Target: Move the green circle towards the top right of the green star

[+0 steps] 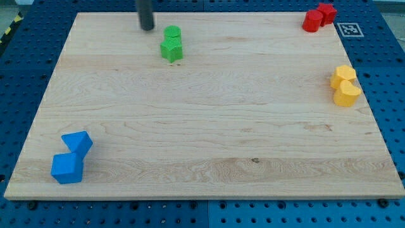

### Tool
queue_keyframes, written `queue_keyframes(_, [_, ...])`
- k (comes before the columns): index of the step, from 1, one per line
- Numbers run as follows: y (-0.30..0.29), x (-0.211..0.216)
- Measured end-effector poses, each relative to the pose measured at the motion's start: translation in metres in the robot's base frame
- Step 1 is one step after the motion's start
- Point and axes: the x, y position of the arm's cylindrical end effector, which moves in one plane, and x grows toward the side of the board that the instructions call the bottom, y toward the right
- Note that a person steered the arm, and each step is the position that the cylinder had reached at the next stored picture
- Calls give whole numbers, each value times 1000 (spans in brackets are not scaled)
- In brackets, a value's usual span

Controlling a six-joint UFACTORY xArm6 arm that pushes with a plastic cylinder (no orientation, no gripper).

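Note:
The green circle (173, 33) sits near the board's top edge, left of centre. The green star (171, 50) lies just below it and touches it. My tip (147, 28) stands on the board a little to the left of the green circle, apart from it, at about its height in the view. The rod rises out of the view's top.
Two blue blocks (71, 158) lie at the bottom left. Two yellow blocks (345, 85) lie near the right edge. Two red blocks (318, 18) lie at the top right corner. The wooden board (209, 126) rests on a blue pegboard table.

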Motion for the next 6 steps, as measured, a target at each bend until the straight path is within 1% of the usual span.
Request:
queue_keyframes(1, [15,19])
queue_keyframes(2, [55,19])
queue_keyframes(3, [68,19])
queue_keyframes(6, [67,21])
